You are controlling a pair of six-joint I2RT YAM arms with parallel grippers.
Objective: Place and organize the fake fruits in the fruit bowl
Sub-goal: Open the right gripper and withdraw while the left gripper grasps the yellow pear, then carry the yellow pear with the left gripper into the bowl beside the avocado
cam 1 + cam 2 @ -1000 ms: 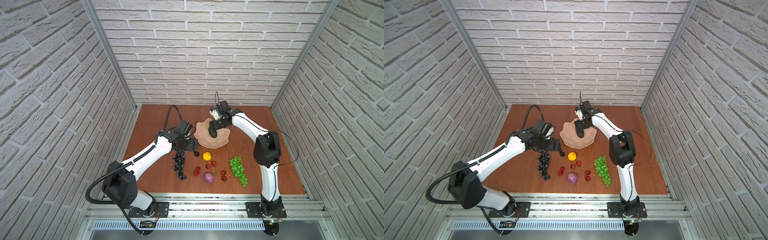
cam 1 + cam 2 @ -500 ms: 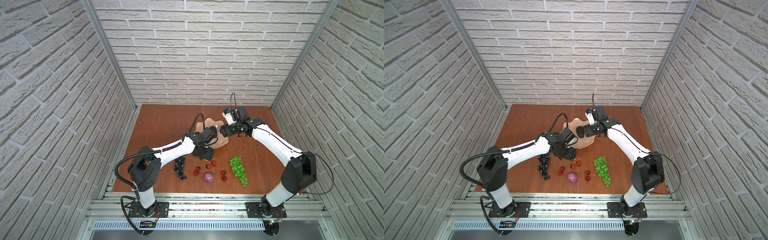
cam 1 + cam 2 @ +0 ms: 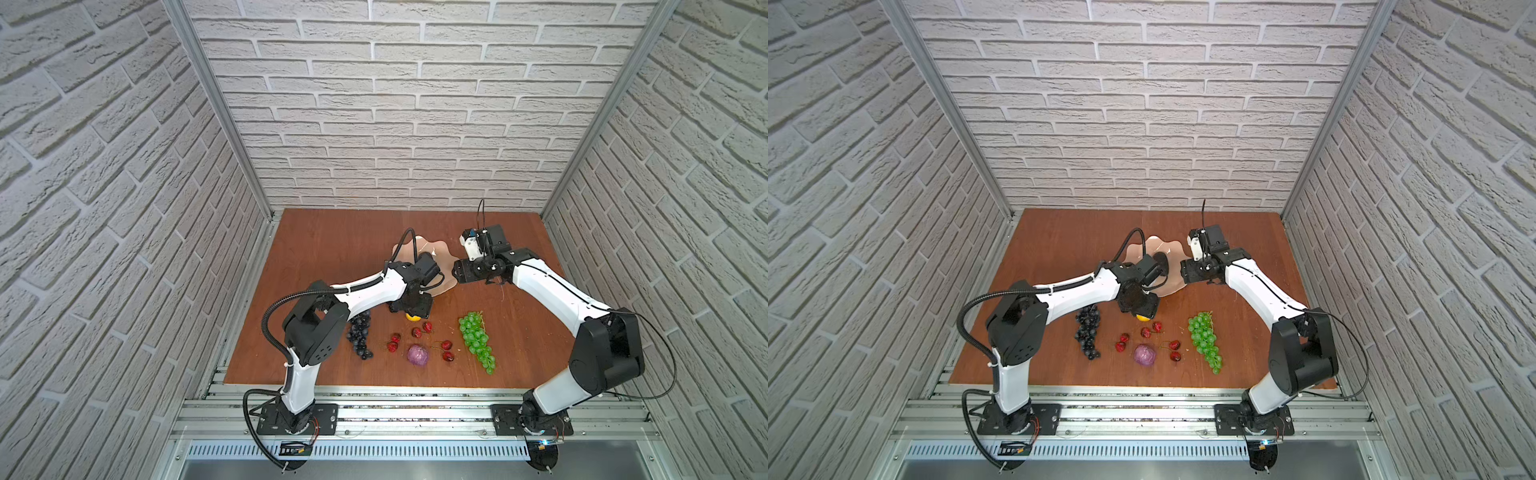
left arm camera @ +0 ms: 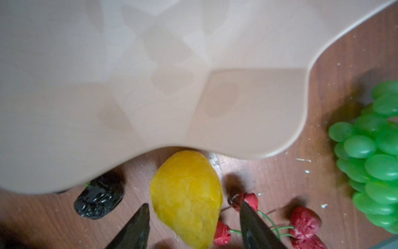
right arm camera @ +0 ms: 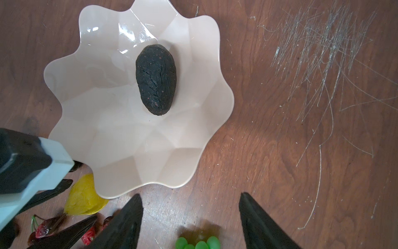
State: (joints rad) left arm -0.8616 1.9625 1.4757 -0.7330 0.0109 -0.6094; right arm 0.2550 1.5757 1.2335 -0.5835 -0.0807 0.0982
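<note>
The pale peach fruit bowl (image 5: 120, 140) (image 3: 442, 253) stands mid-table with the dark avocado (image 5: 157, 79) lying in it. Just in front of the bowl's rim (image 4: 280, 148) lies the yellow lemon (image 4: 187, 194) (image 3: 1143, 318). My left gripper (image 4: 193, 203) (image 3: 411, 309) is open, its jaws straddling the lemon with a small gap on each side. My right gripper (image 5: 190, 194) (image 3: 456, 274) hovers open and empty beside the bowl's right edge. Green grapes (image 3: 476, 338), dark purple grapes (image 3: 359, 336), a purple round fruit (image 3: 417, 355) and red cherries (image 3: 422, 330) lie on the table.
A black cherry (image 4: 99, 200) lies beside the lemon, partly under the bowl's rim. Red cherries (image 4: 305, 220) sit close to one left fingertip. The brown table (image 3: 332, 249) is walled by brick panels on three sides.
My left gripper swung from the bowl's left side down to the lemon, and its jaws have narrowed. My right gripper pulled out of the bowl to its right edge.
</note>
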